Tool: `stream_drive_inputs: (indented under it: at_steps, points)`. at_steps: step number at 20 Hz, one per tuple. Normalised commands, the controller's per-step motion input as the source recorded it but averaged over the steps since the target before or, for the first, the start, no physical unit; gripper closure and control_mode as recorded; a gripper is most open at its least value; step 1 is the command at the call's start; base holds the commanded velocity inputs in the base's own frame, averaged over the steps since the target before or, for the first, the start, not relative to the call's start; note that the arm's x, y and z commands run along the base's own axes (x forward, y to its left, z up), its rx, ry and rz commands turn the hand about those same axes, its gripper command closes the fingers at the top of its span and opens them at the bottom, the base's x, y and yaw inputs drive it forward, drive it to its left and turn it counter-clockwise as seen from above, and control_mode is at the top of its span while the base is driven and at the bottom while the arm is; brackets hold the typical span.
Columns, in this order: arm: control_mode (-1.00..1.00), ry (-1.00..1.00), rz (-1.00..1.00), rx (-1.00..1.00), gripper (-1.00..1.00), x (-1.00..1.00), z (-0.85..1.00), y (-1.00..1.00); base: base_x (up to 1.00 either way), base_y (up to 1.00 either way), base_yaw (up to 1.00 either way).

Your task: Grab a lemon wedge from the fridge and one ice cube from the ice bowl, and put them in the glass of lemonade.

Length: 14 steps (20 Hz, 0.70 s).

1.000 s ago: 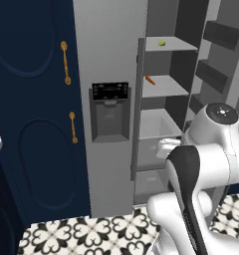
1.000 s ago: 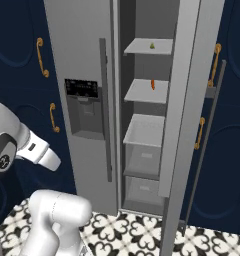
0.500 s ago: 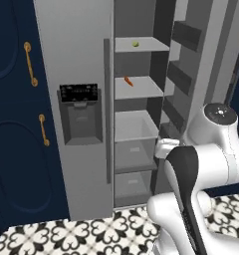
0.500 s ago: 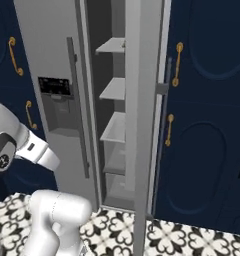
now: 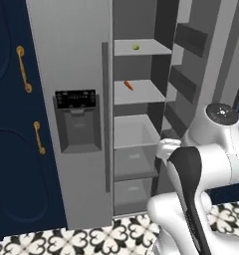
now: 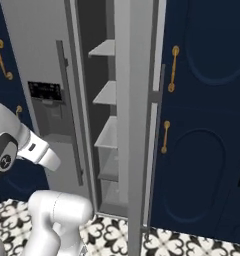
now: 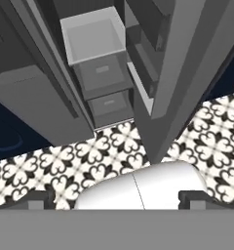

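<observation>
The grey fridge [image 5: 66, 55] stands in front of me with its right door swung open. On the top shelf lies the small yellow-green lemon wedge [image 5: 136, 47]. My gripper [image 7: 116, 200] hangs low, well below that shelf, and looks down at the floor in front of the fridge's lower drawers [image 7: 102, 75]. Its two fingertips [image 7: 38, 200] stand far apart at the edges of the hand view with nothing between them, so it is open. The fridge's open door is seen edge-on in the right base view. The ice bowl and the glass of lemonade are out of view.
An orange carrot [image 5: 128, 85] lies on the second shelf. The open door [image 5: 191, 40] with its racks juts out to the right, its edge [image 6: 137, 125] close by. Navy cabinets [image 5: 12, 149] [image 6: 202, 100] with gold handles flank the fridge. Patterned floor tiles [image 7: 109, 146] lie below.
The whole picture has slid left in both base views, so the base has moved and the camera with it. The arm keeps the same pose and the gripper stays open.
</observation>
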Motion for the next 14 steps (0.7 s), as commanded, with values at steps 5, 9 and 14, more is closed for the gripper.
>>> stream_drive_inputs:
  at_steps: [5,9,14]
  points:
    - [1.0,0.0,0.0,0.0,-1.0,0.0,0.0,0.0,0.54,0.26,-0.04]
    - [1.0,0.0,0.0,0.0,-1.0,0.0,0.0,0.0,0.52,0.43,-0.09]
    - [1.0,0.0,0.0,0.0,-1.0,0.0,0.0,0.0,0.48,0.38,-0.1]
